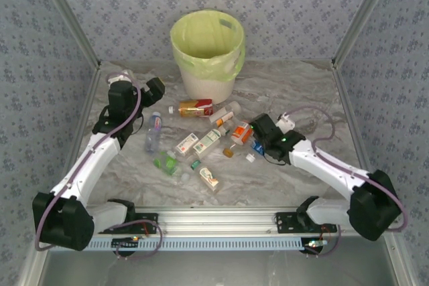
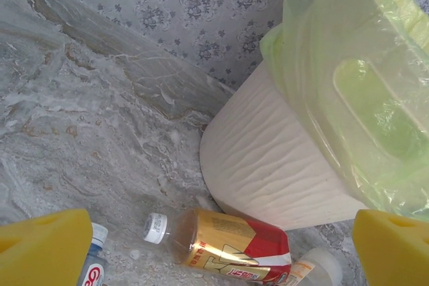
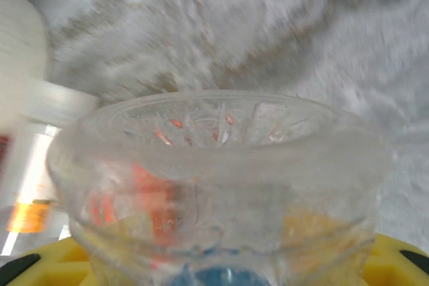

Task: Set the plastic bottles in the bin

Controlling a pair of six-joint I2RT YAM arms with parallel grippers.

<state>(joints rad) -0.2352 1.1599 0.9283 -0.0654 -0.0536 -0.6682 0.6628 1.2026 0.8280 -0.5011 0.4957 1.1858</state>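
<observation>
clear plastic, blurred and very close, sits between the yellow fingers [image 3: 40, 266] of the right gripper [image 1: 253, 133]. it looks clamped on a bottle [image 3: 221, 179], base toward the camera, probably ready to be carried to the bin [image 1: 208, 85]. the left gripper [image 2: 218, 249] hangs beside the bin, spread wide and holding nothing, above a red and gold bottle [image 2: 231, 246] just in front of the bin's base, likely its next pick. the other bottles [image 1: 201, 142] lie scattered in front of the bin.

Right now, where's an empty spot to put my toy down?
Bare table right of the bin toward the right wall, and the strip between the plastic bottles and the metal rail. Crowded in the middle, before the bin.
</observation>
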